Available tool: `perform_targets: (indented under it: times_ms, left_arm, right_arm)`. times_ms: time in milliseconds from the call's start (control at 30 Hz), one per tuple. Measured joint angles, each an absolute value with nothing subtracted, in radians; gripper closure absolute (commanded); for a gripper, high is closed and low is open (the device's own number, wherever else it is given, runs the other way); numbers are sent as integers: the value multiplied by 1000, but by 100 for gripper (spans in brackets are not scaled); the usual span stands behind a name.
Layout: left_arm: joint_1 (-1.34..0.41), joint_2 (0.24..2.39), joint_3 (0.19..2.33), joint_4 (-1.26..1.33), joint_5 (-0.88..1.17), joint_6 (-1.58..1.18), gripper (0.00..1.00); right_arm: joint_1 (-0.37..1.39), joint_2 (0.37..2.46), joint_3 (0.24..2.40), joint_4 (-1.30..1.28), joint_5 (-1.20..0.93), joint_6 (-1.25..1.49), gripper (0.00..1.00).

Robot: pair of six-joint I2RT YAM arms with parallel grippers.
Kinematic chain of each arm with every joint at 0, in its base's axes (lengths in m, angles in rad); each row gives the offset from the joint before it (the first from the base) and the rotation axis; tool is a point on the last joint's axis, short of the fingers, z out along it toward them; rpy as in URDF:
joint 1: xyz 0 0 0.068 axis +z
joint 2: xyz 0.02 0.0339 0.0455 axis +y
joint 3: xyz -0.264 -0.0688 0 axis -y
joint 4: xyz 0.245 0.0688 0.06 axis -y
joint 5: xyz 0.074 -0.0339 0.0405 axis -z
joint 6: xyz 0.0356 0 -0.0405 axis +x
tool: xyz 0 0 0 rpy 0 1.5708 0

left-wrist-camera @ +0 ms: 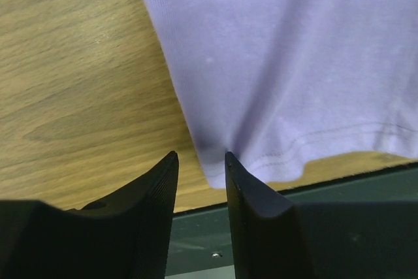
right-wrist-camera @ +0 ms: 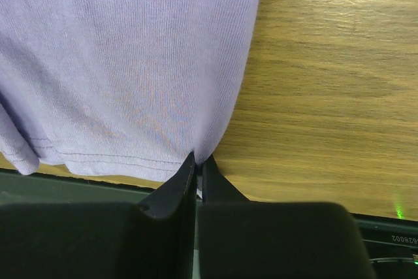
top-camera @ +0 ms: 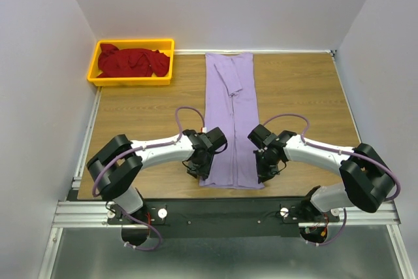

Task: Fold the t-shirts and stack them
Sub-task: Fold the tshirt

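Observation:
A lavender t-shirt [top-camera: 230, 119] lies folded into a long narrow strip down the middle of the table. My left gripper [top-camera: 198, 172] is at its near left corner; in the left wrist view [left-wrist-camera: 200, 156] its jaws are open, with the shirt's hem corner [left-wrist-camera: 225, 161] just beyond the tips. My right gripper [top-camera: 264, 174] is at the near right corner; in the right wrist view [right-wrist-camera: 198, 159] it is shut on the lavender t-shirt's edge [right-wrist-camera: 209, 145]. A red t-shirt [top-camera: 132, 61] lies crumpled in the yellow bin.
A yellow bin [top-camera: 93, 68] stands at the table's far left corner. The wooden table [top-camera: 144, 109] ends at a black rail [top-camera: 228, 208] by the arm bases. White walls enclose the table on three sides.

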State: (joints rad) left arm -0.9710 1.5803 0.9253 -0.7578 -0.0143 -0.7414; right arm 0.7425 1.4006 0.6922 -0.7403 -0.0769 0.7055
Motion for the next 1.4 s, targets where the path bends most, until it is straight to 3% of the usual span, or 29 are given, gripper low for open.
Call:
perform_targets:
  times_ms: [400,467,533,667,767,833,1200,1400]
  left_arm:
    - [-971,1642,951,-780,-10,-722,58]
    - [-971,1648,956,-783,-9,-721,63]
    - [-971,1650,958,-781,-3,-719,81]
    - [-971,1661,968,-774,19,-719,100]
    - [-971,1668,974,-779,22,-717,100]
    - [-971,1669,976,-780,25,-717,100]
    - [-999,1573,917,-785,39,-732,100]
    - [-968,1476,895,-775,54,-721,100]
  right_arm:
    - [743,1401,692,-740,-77,706,91]
    - [743,1401,692,-740,-77,706,91]
    - [743,1401,692,-740,-77,706,91]
    - [743,1401,692,-740,-77,705,91]
    - [743,1401,692,-740,-77,704,92]
    - [743,1401,692,-740,-77,702,99]
    - [742,1321,694,-741,-208,679,99]
    - [737,1275,734,-780,-174,675,99]
